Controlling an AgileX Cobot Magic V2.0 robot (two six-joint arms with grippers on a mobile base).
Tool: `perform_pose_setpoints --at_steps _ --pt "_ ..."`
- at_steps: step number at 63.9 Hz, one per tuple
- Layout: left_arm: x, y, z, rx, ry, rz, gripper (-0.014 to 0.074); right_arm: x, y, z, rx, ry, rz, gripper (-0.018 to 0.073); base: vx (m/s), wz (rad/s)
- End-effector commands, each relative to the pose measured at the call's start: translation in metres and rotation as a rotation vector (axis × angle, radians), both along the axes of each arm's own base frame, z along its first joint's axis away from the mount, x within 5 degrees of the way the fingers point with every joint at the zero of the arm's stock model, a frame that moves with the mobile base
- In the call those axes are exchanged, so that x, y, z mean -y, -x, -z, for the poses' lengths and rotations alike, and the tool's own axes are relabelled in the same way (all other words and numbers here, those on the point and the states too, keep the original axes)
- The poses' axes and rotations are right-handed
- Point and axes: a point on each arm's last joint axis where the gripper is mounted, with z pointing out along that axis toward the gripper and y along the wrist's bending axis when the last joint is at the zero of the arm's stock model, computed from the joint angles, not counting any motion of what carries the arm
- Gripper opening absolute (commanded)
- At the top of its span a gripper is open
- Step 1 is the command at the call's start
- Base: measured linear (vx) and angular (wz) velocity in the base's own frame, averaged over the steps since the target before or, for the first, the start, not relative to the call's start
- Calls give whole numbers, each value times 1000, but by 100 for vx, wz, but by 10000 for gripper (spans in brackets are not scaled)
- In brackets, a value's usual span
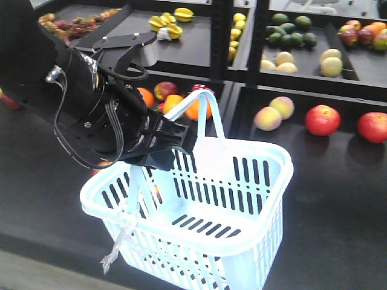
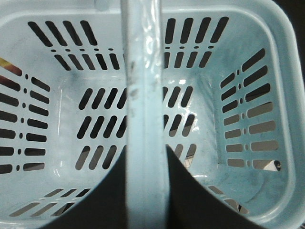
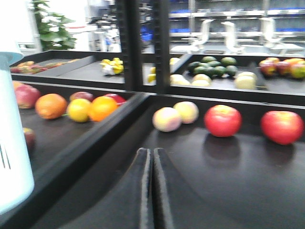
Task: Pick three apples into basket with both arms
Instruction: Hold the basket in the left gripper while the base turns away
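Left gripper [image 2: 146, 155]: black, clamped around the swing handle [image 1: 213, 115] of the pale blue-white slotted plastic basket [image 1: 181, 254], at the front of the black desk [image 1: 338, 199].
Right gripper [image 3: 151, 153]: jaws pressed together, holding nothing.
Round red apples [image 1: 322, 119]: two, side by side on the desk behind and right of the basket.
Black shelf [image 1: 302, 66]: assorted fruit, farthest back.

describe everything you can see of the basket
The basket is pale blue-white plastic by its look, with slotted walls and floor and a thick rim. Its swing handle stands up, clamped in the left gripper. It looks tilted; its base is out of view. A white strip dangles from the near rim. Nothing lies inside.
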Motion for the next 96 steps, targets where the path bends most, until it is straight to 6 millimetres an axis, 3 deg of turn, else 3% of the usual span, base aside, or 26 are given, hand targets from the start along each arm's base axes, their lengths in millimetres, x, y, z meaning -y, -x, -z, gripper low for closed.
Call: perform_pose_setpoints --at_steps 1,96 --pt "-3 9 -24 73 100 -8 -8 0 0 -2 63 4 5 -4 -11 43" --pt "-3 9 -24 73 100 -8 -8 0 0 -2 63 4 5 -4 -13 52"
